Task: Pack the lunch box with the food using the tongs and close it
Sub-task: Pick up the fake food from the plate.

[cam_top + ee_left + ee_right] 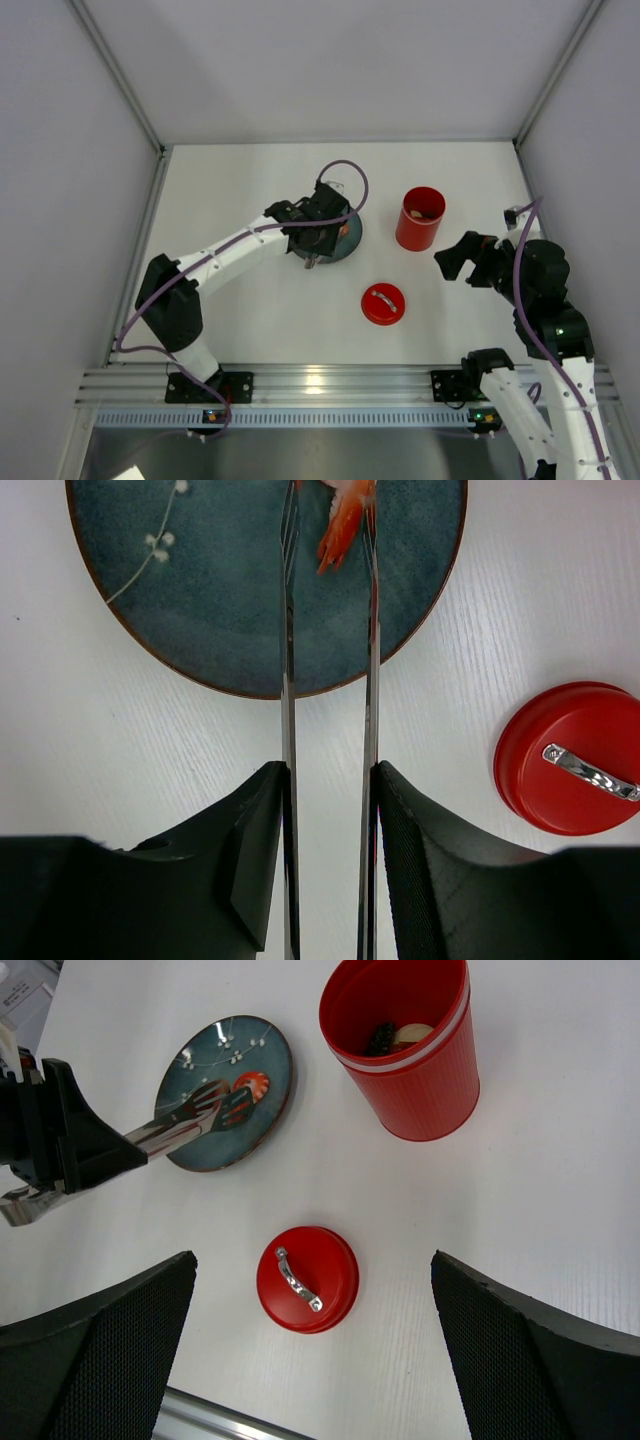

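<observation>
My left gripper (330, 770) is shut on the tongs (289, 710), one finger against each arm. The tongs reach out over the dark blue plate (220, 600), and their arms stand apart with an orange-red piece of food (342, 525) between the tips. The red lunch box (420, 218) stands upright and uncovered to the right of the plate (350, 243), with food (400, 1035) inside. Its red lid (383, 304) lies handle-up on the table nearer the arms. My right gripper (312, 1260) hangs open to the right of the lid (307, 1278), holding nothing.
White walls close in the table on the left, back and right. A metal rail (330, 385) runs along the near edge by the arm bases. The left arm (230, 250) stretches diagonally across the left half of the table.
</observation>
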Available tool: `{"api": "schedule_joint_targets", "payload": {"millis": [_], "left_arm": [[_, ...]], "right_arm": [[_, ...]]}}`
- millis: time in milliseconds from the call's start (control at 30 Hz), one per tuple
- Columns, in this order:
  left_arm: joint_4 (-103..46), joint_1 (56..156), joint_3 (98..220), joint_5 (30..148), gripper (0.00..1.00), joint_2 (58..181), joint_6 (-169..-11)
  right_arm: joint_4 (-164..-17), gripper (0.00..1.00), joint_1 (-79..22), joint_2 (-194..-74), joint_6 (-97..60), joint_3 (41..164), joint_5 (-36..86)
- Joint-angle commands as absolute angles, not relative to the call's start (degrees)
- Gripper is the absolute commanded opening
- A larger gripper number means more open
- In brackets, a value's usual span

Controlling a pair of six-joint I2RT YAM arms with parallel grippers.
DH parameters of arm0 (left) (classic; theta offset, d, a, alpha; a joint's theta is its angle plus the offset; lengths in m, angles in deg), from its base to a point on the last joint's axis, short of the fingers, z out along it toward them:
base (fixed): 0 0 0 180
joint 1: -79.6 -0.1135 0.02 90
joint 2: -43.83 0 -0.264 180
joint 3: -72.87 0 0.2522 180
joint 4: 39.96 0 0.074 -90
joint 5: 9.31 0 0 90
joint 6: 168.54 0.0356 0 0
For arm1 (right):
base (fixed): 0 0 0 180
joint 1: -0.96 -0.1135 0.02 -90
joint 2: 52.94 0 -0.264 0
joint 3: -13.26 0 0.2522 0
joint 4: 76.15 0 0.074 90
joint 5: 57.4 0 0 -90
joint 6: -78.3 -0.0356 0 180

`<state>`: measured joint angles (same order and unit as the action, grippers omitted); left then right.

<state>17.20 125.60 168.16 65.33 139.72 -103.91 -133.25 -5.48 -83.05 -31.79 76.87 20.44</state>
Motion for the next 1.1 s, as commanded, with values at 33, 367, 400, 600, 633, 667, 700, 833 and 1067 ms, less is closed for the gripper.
{"api": "schedule_joint_targets", "payload": {"millis": [33, 367, 400, 600, 633, 667, 700, 833, 1067], "left_arm": [[16.52, 125.39, 167.92, 66.19, 0.46, 140.33, -103.51], [16.87, 125.39, 167.93, 67.85, 0.36, 141.12, -103.33], [16.96, 125.39, 167.84, 68.20, 0.35, 141.04, -103.33], [17.31, 125.39, 168.28, 67.33, 0.25, 139.81, -103.68], [17.48, 125.39, 168.45, 67.07, 0.24, 139.28, -103.68], [17.49, 125.39, 168.80, 66.98, 0.23, 139.02, -103.77], [17.66, 125.39, 169.07, 66.72, 0.23, 138.66, -103.77], [18.80, 125.39, 171.00, 64.44, 0.20, 136.91, -104.56], [20.03, 125.56, 174.34, 63.64, 0.20, 134.44, -104.91]], "right_arm": [[-131.84, 0.99, -4.93, -83.53, -31.47, 77.56, 19.94], [-131.75, 0.99, -4.93, -83.44, -31.56, 77.12, 20.12], [-131.75, 0.99, -4.93, -83.35, -31.56, 77.03, 20.03], [-131.75, 0.99, -5.02, -83.09, -31.56, 76.86, 20.03], [-131.84, 0.99, -4.93, -83.09, -31.56, 76.94, 20.03], [-131.84, 0.99, -4.93, -83.09, -31.65, 76.86, 20.03], [-131.75, 0.99, -4.93, -83.09, -31.65, 76.77, 20.12], [-131.75, 1.00, -4.93, -83.09, -31.65, 76.68, 20.03], [-131.66, 0.99, -4.93, -83.00, -31.91, 76.59, 19.94]]}}
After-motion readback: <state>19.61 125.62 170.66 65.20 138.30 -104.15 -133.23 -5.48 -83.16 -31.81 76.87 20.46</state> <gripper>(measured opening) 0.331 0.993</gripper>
